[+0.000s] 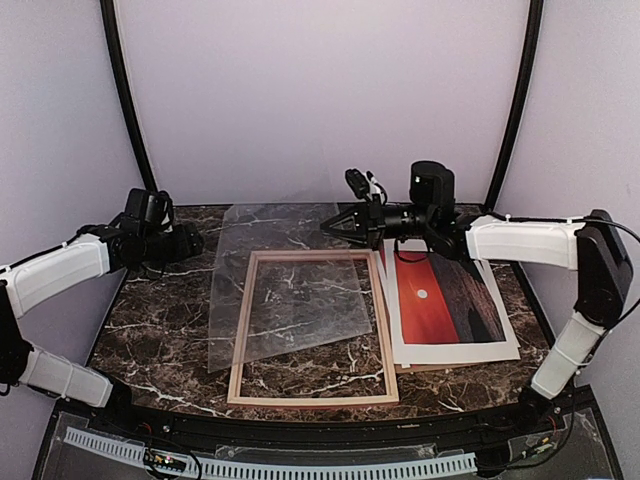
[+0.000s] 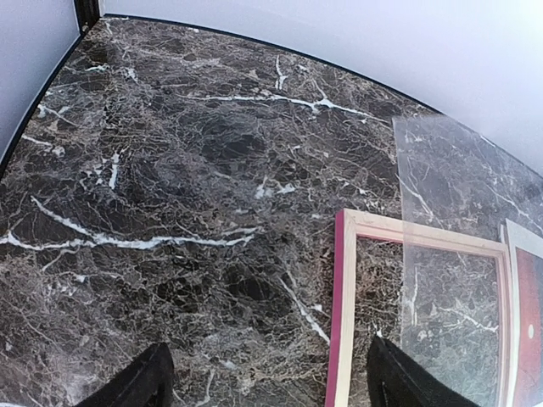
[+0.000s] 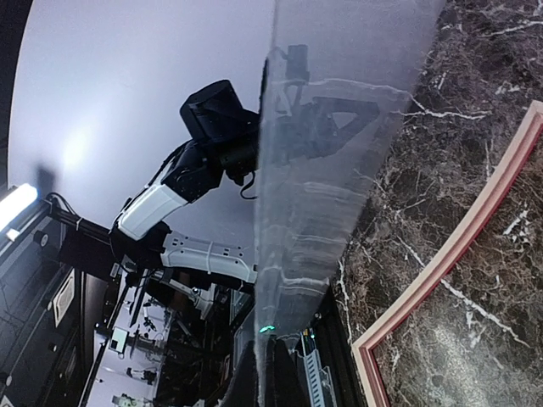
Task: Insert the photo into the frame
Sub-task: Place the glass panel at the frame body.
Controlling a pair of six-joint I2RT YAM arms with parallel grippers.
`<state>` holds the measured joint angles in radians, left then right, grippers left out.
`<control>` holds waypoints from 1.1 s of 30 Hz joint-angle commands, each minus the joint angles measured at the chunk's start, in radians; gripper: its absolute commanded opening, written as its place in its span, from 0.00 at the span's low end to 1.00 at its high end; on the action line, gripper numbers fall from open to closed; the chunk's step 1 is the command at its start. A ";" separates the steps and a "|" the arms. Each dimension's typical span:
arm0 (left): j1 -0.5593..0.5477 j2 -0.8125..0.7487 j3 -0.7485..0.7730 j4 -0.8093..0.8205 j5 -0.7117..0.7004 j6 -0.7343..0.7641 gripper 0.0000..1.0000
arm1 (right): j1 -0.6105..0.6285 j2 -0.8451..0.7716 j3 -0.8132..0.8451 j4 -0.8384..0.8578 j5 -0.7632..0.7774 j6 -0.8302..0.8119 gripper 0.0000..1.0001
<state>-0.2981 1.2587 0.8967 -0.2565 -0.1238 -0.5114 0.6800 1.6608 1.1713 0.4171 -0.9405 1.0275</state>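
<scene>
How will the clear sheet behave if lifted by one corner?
Probably fairly stiff: the clear sheet spans the frame with no sag visible. Likely light yet slippery: glossy reflections show, and the right gripper grips one thin edge.

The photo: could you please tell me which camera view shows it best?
The top external view: the photo lies flat right of the frame, nearly whole, only its far edge under the right arm. The left wrist view catches just a red sliver at its right border. The right wrist view shows none of it.

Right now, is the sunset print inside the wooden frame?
Outside. The red-orange sunset print lies right of the pale wooden rectangular frame; only a clear plastic sheet overlaps it.
</scene>
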 commanded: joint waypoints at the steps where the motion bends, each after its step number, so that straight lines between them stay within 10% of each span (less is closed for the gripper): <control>1: 0.005 -0.021 0.024 -0.018 -0.030 0.039 0.82 | -0.014 0.081 -0.086 0.088 0.064 0.044 0.00; 33: -0.030 0.084 0.038 0.045 0.102 0.102 0.87 | -0.053 0.105 -0.256 -0.314 0.351 -0.225 0.00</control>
<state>-0.3187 1.3380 0.9005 -0.2325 -0.0349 -0.4252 0.6281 1.8091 0.9268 0.1364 -0.6250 0.8379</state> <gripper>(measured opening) 0.867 0.014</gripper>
